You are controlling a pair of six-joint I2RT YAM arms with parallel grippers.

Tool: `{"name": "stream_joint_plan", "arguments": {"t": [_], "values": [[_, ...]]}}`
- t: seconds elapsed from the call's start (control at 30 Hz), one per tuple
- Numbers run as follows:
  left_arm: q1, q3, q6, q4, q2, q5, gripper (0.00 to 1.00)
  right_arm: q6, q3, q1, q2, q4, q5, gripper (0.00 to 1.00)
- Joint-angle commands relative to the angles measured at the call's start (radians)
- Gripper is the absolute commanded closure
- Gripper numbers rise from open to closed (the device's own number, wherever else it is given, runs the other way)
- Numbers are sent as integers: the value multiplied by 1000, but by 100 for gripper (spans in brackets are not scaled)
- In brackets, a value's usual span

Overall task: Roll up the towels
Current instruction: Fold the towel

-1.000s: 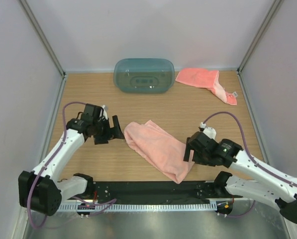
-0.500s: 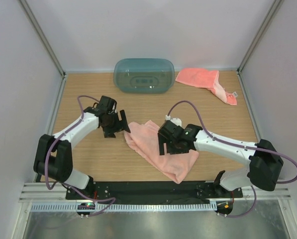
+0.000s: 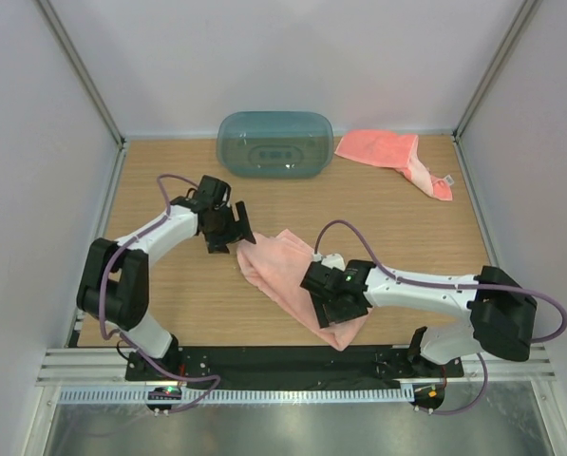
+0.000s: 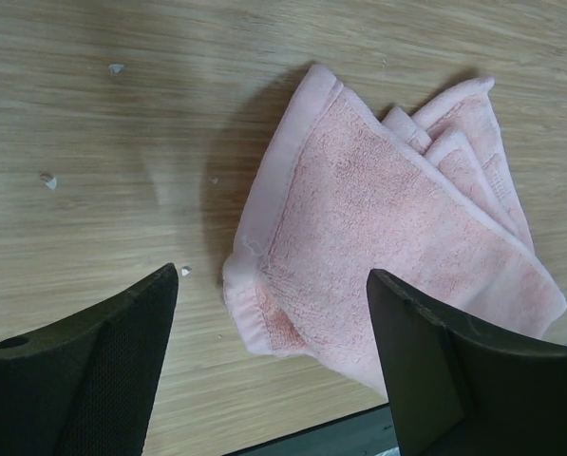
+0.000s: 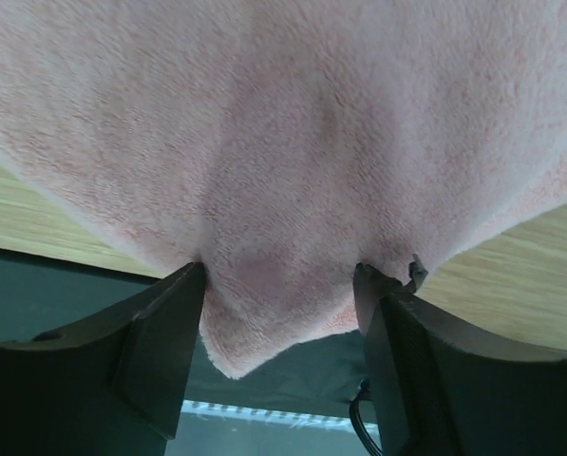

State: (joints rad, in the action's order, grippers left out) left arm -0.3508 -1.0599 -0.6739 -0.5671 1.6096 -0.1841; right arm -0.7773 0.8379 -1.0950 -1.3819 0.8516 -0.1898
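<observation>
A folded salmon-pink towel (image 3: 281, 266) lies slantwise in the middle of the table. My left gripper (image 3: 234, 237) hovers at its far left corner, jaws open; in the left wrist view that corner of the towel (image 4: 359, 228) lies between and just ahead of the left gripper (image 4: 274, 366). My right gripper (image 3: 338, 313) is down on the towel's near end. In the right wrist view its fingertips (image 5: 183, 304) press into the towel (image 5: 283, 142), wide apart, with the near tip of the cloth between them. A second towel (image 3: 387, 150) lies crumpled at the back right.
A translucent teal tub (image 3: 274, 144) stands upright at the back centre. White walls close in the wooden table (image 3: 169, 190) on three sides. The black rail (image 3: 292, 361) with the arm bases runs along the near edge, just beyond the towel's tip.
The left gripper moved right to the towel's far corner. The right arm swung left over the towel, then came down on its near end. Both pairs of jaws narrowed somewhat.
</observation>
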Motion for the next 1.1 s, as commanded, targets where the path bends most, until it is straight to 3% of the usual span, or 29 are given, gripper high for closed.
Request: {"name": "stream_joint_plan", "arguments": {"t": [0.0,0.03,0.07,0.13,0.17,0.27,0.37,0.53,0.73,0.8,0.83,0.87,0.9,0.93,1.07], "values": [[-1,-34,-9,62,10,-18,20,-34,-26,-20,60,33,-23,31],[-2,-35,-12,79,18,-31,21,-46,-39,-25,67,38,-25,36],[-4,-37,-13,85,21,-37,22,-51,-43,-26,81,43,-26,50],[-13,-43,-18,96,35,-48,28,-63,-51,-36,96,53,-36,63],[-17,-43,-16,108,39,-52,30,-68,-52,-36,110,61,-42,76],[-37,-52,-18,116,58,-58,41,-91,-48,-42,151,111,-77,99],[-65,-58,-23,115,47,-68,41,-131,-46,-49,199,150,-106,99],[-105,-49,-9,53,-10,21,25,-296,-56,-52,419,314,-238,99],[-154,-12,39,52,-99,44,25,-457,-135,-51,705,426,-237,99],[-175,-17,57,52,-111,32,25,-471,-152,-51,731,413,-228,99],[-204,-11,63,53,-129,28,25,-467,-155,-51,733,408,-223,94],[-217,-5,68,49,-140,26,25,-470,-152,-52,712,412,-223,56],[-227,3,63,46,-152,23,23,-468,-146,-51,696,412,-220,39],[-235,30,56,41,-178,20,22,-465,-142,-52,683,412,-218,16],[-247,112,11,52,-244,-17,15,-459,-111,-52,687,392,-243,5]]}}
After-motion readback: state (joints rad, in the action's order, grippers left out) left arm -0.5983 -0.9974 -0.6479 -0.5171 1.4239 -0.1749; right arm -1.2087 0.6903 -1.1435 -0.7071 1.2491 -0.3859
